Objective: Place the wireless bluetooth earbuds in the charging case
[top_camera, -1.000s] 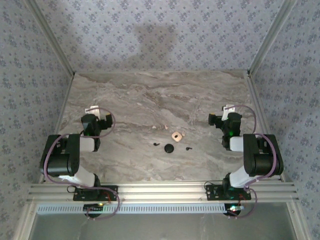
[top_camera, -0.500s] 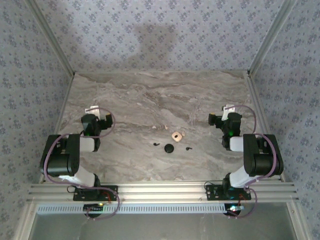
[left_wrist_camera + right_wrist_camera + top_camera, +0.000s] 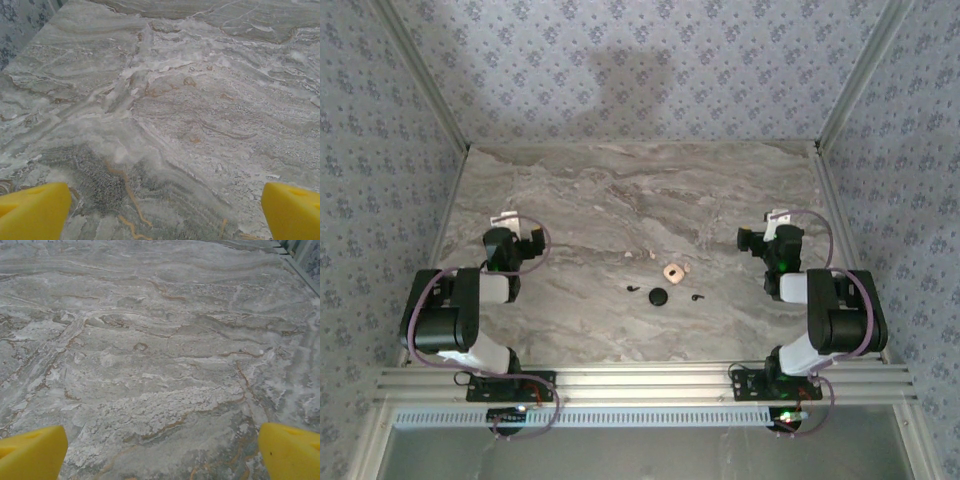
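Two tiny black earbuds lie on the marble table: one earbud (image 3: pixel 633 289) to the left and one earbud (image 3: pixel 697 297) to the right of a round black puck (image 3: pixel 659 297). Just behind them sits a small peach-coloured box (image 3: pixel 671 271), which looks like the charging case. My left gripper (image 3: pixel 515 232) rests far to the left of them, open; its yellow fingertips (image 3: pixel 32 210) stand wide apart over bare marble, with my left gripper (image 3: pixel 165 215) holding nothing. My right gripper (image 3: pixel 770 232) sits to the right of the group, also open and empty (image 3: pixel 162 452).
The marble table (image 3: pixel 620 190) is bounded by patterned walls on the left, right and back, with metal rails along its sides. An aluminium rail (image 3: pixel 640 382) carries both arm bases at the near edge. A few small pale specks (image 3: pixel 642 255) lie behind the box.
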Robot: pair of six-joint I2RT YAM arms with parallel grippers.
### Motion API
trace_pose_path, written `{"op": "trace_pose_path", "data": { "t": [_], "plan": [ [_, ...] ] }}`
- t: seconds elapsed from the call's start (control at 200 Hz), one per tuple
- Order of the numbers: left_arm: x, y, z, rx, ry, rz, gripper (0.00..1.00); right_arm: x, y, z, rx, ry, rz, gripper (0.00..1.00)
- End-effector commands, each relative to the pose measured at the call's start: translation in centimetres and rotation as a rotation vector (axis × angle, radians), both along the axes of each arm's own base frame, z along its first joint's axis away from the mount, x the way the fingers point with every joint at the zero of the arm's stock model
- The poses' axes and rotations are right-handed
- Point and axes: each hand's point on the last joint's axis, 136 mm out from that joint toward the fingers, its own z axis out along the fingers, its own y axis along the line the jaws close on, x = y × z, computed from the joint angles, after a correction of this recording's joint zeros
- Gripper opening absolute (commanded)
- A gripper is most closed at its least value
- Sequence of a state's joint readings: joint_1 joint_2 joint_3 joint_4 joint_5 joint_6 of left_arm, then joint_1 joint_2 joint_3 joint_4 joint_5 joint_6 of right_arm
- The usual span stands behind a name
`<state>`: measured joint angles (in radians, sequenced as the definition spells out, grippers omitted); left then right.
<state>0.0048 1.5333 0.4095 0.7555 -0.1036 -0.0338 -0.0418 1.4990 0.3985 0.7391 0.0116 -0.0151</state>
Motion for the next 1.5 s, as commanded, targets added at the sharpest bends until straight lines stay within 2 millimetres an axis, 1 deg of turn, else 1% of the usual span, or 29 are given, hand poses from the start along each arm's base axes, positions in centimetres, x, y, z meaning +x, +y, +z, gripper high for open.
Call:
{"op": "trace_pose_path", "data": {
  "t": [0.0, 0.06, 0.065, 0.08, 0.11, 0.135, 0.205, 0.275, 0.345, 0.385, 0.425, 0.495, 0.565, 0.605, 0.645, 0.725, 0.745, 0.75, 0.909, 1.029, 1.129, 1.289, 1.499],
  "plan": [
    [1.5, -1.1, 2.7, 0.005, 0.029, -0.058, 0.91, 0.3, -0.6, 2.5, 0.019, 0.009, -0.037, 1.0],
    [1.6, -2.0, 3.4, -0.005, 0.083, -0.098, 0.88, -0.1, -0.8, 3.2, 0.046, 0.068, -0.069, 1.0],
    [1.6, -2.1, 3.4, -0.006, 0.087, -0.102, 0.88, -0.1, -0.8, 3.5, 0.052, 0.072, -0.075, 1.0],
    [1.8, -2.3, 3.9, -0.009, 0.085, -0.11, 0.88, -0.3, -0.8, 3.4, 0.059, 0.095, -0.083, 1.0],
    [1.7, -2.7, 4.2, -0.015, 0.111, -0.116, 0.87, -0.9, -0.9, 3.3, 0.079, 0.153, -0.111, 1.0],
    [1.6, -3.2, 4.6, -0.018, 0.132, -0.127, 0.86, -1.2, -0.8, 3.9, 0.1, 0.189, -0.126, 1.0],
    [1.0, -5.0, 5.4, -0.028, 0.189, -0.172, 0.84, -2.4, 0.2, 4.7, 0.135, 0.302, -0.123, 1.0],
    [0.1, -6.8, 6.1, -0.03, 0.243, -0.215, 0.83, -4.0, 1.7, 5.4, 0.16, 0.402, -0.109, 1.0],
    [-1.1, -8.5, 6.5, -0.029, 0.305, -0.256, 0.83, -5.6, 3.6, 6.2, 0.189, 0.486, -0.083, 1.0],
    [-1.7, -9.1, 6.6, -0.037, 0.336, -0.265, 0.83, -6.4, 4.7, 6.7, 0.211, 0.519, -0.079, 1.0],
    [-2.3, -9.5, 6.8, -0.059, 0.366, -0.271, 0.82, -7.6, 5.9, 6.9, 0.241, 0.573, -0.068, 1.0],
    [-3.4, -10.7, 7.1, -0.099, 0.417, -0.315, 0.79, -9.0, 8.2, 7.4, 0.294, 0.63, -0.043, 1.0],
    [-4.3, -12.2, 7.4, -0.099, 0.452, -0.363, 0.78, -10.1, 9.3, 7.5, 0.366, 0.674, -0.053, 1.0],
    [-4.8, -13.2, 7.6, -0.094, 0.476, -0.395, 0.78, -10.9, 10.4, 7.4, 0.422, 0.715, -0.018, 0.99],
    [-5.2, -14.3, 7.8, -0.09, 0.504, -0.424, 0.78, -11.0, 10.8, 7.5, 0.462, 0.727, -0.007, 0.97],
    [-6.3, -16.6, 8.0, -0.084, 0.593, -0.483, 0.77, -11.0, 10.4, 7.7, 0.517, 0.732, -0.019, 0.97],
    [-6.3, -17.3, 8.3, -0.084, 0.602, -0.496, 0.77, -10.9, 10.1, 7.7, 0.531, 0.729, -0.027, 0.97],
    [-6.5, -17.3, 8.0, -0.083, 0.62, -0.496, 0.77, -10.9, 10.0, 7.6, 0.534, 0.728, -0.03, 0.97],
    [-9.0, -23.1, 8.0, -0.036, 0.763, -0.629, 0.75, -10.0, 8.0, 7.3, 0.688, 0.69, -0.057, 0.95],
    [-10.2, -27.8, 7.9, -0.012, 0.812, -0.706, 0.75, -9.6, 6.5, 6.9, 0.784, 0.668, -0.071, 0.91],
    [-10.8, -31.0, 7.3, 0.027, 0.869, -0.751, 0.76, -9.6, 5.5, 6.6, 0.821, 0.659, -0.086, 0.91],
    [-11.8, -34.9, 5.8, 0.085, 0.957, -0.799, 0.7, -10.1, 4.6, 5.7, 0.855, 0.652, -0.106, 0.91],
    [-12.4, -37.8, 3.9, 0.13, 1.038, -0.837, 0.7, -10.5, 4.5, 5.0, 0.887, 0.652, -0.108, 0.91]
  ]
}}
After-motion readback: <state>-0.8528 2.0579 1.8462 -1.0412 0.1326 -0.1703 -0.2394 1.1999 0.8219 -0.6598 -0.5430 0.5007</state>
